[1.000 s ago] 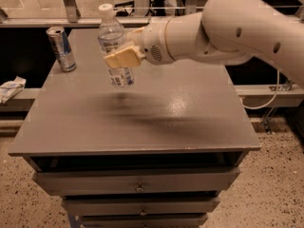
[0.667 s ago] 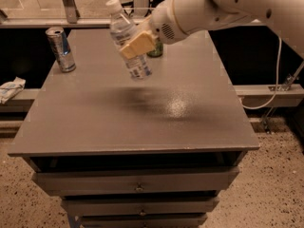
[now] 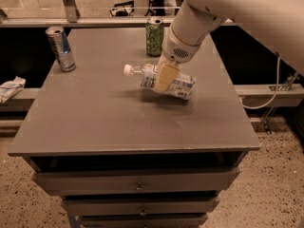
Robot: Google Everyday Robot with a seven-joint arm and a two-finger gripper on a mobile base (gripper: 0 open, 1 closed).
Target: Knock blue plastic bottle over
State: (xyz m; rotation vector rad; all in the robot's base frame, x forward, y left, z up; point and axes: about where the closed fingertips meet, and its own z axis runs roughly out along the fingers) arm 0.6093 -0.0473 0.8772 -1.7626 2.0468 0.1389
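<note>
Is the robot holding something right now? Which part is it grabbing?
Yes. The end effector, over the middle of the table, clamps the blue plastic bottle around its middle, at the label. The bottle is tipped nearly flat.

The pincer (image 3: pixel 162 81), just toward 1 o'clock of the counter's (image 3: pixel 109 127) middle, covers the mid-label of the blue plastic bottle (image 3: pixel 183 86); the print is too small to read. The arm (image 3: pixel 228 4) runs off-frame at 1 o'clock.

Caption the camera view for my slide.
Blue plastic bottle tipped sideways, gripper at its middle; green can and silver-blue can upright behind.
</note>
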